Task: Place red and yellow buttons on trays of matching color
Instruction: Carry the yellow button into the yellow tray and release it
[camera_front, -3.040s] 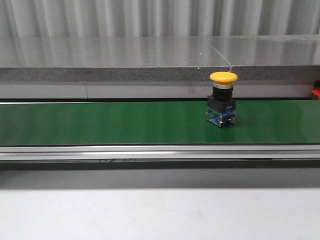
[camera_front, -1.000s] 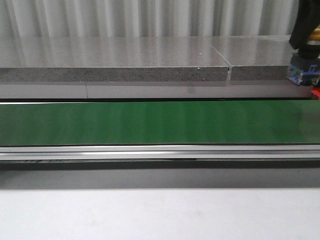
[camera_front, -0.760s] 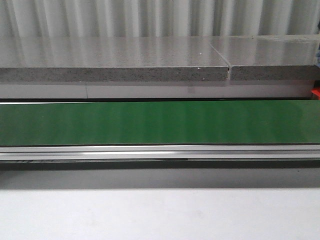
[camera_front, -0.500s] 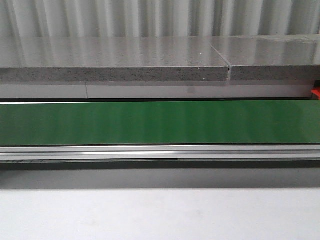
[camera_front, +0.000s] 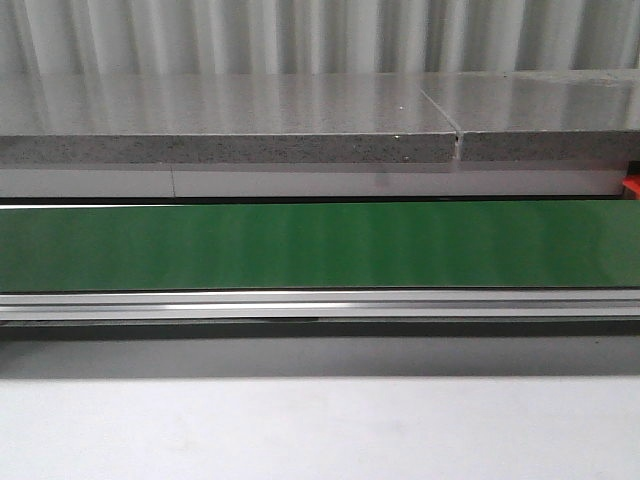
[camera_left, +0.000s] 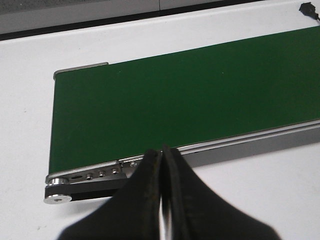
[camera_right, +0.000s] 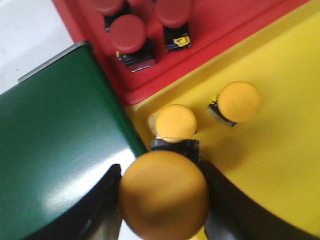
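Green conveyor belt (camera_front: 300, 245) spans the front view from edge to edge with nothing standing on it, a grey stone-like ledge (camera_front: 220, 120) running behind it and a silver rail (camera_front: 320, 305) along its near edge. A sliver of red (camera_front: 632, 186) shows at the far right edge of that view.

The left gripper (camera_left: 162, 165) hangs over the white table (camera_left: 260, 200) just beside the belt's roller end, its two black fingers (camera_left: 150, 172) pressed together with nothing between them.

In the right wrist view, the right gripper (camera_right: 164, 195) is clamped on a yellow button (camera_right: 164, 196), whose broad mushroom cap fills the space between the dark fingers (camera_right: 100, 200). The held button sits above the border where the belt's end meets the yellow tray (camera_right: 280, 150). Two more yellow buttons rest upright in that tray: one (camera_right: 175, 122) just beyond the held cap, near the tray's rim, and another (camera_right: 238, 102) further into the tray. The red tray (camera_right: 220, 35) lies touching the yellow one, and carries three red buttons (camera_right: 128, 34), standing close together.
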